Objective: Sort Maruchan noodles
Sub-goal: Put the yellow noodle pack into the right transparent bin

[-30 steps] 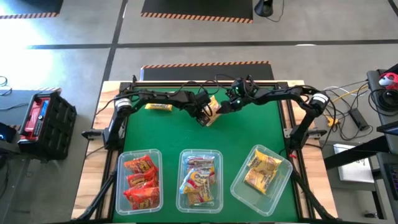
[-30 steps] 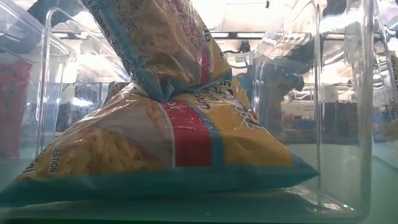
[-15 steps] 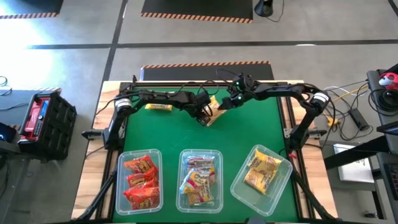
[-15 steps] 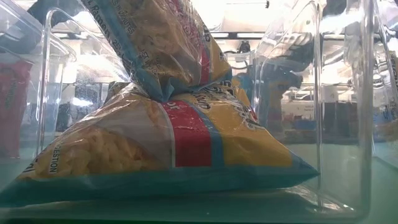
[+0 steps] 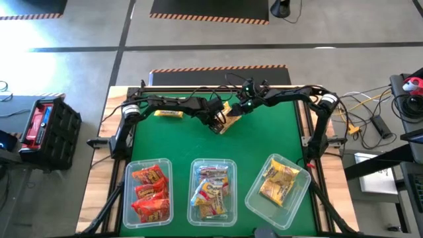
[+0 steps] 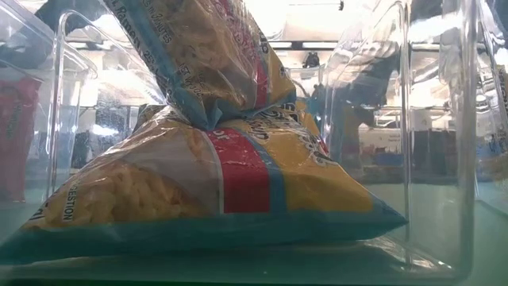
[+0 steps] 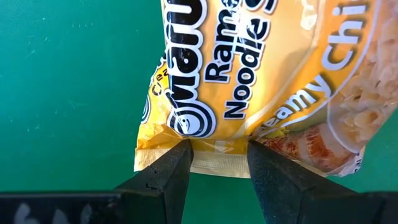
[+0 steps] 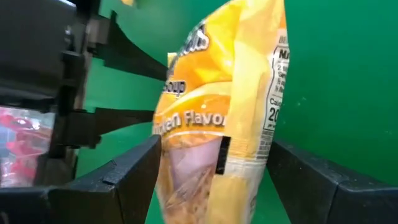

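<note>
High view showed the change best: over the last second our right arm had drawn its elbow inward, up and to the left in the frame, and its gripper had slid left, up against the yellow packet in the upper middle of the green mat. Our left gripper had not moved; we kept it pinched on the packet's sealed bottom edge. In the right wrist view our right fingers stood wide, one on each side of the packet, not yet touching it that we could see. We judged this a handover in progress, the right gripper poised to close. A second yellow packet lay unsorted at upper left, beside the left arm. Along the bottom edge stood three clear tubs: red packets at left, yellow-pink in the middle, yellow at right. Nothing lay between the held packet and the tubs, though both grippers crowded one small packet.
</note>
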`<state>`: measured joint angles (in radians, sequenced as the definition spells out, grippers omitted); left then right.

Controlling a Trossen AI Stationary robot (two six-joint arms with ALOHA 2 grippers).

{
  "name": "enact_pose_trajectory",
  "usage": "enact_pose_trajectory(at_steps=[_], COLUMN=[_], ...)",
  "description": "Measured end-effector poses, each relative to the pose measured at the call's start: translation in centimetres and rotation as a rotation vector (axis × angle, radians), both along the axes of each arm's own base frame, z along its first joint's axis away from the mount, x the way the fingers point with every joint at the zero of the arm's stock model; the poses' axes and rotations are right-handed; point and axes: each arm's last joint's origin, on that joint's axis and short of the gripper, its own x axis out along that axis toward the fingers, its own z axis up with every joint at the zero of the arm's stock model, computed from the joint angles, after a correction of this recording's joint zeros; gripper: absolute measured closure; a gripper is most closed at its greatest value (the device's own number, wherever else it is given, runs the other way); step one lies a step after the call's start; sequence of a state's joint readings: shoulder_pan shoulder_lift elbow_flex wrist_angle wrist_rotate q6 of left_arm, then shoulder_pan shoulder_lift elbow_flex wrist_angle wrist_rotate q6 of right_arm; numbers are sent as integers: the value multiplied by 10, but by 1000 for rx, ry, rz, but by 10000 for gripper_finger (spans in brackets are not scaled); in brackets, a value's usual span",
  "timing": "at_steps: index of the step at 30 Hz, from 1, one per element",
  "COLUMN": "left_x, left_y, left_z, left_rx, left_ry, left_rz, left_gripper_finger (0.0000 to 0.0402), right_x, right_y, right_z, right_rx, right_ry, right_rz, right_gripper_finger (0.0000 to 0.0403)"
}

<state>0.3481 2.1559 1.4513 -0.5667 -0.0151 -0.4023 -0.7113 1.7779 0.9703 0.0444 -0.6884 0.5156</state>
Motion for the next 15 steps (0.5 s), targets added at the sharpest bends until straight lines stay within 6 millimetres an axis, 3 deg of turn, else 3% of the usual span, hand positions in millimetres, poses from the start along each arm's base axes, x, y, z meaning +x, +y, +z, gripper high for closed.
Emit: enact_pose_trajectory(at_steps=[8, 15], left_x=[0, 0], left_y=[0, 0], left_z=[0, 0], left_rx=[0, 0], left_ry=[0, 0], left_rz=[0, 3], left_gripper_finger=[255, 255], right_x=[13, 19], right_y=[-5, -3], right_z=[-14, -14], right_rx=[61, 74], right_ry=[-47, -75], right_rz=[53, 91], right_gripper_finger=[133, 155])
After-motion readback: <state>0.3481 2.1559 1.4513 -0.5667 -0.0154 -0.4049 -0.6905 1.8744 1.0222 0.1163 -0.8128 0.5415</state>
